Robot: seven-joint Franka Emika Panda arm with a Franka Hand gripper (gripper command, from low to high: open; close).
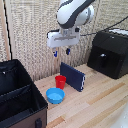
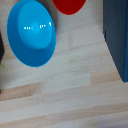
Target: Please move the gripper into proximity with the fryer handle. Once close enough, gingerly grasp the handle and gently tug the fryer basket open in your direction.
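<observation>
Black fryer basket (image 1: 106,59); no legible writing

- Light wooden table (image 1: 95,100), planked.
- Resting on it: blue bowl (image 1: 55,95), red cup (image 1: 60,81), dark blue slab (image 1: 73,76) apparently on edge, black fryer (image 1: 107,52), black case (image 1: 20,97).
</observation>
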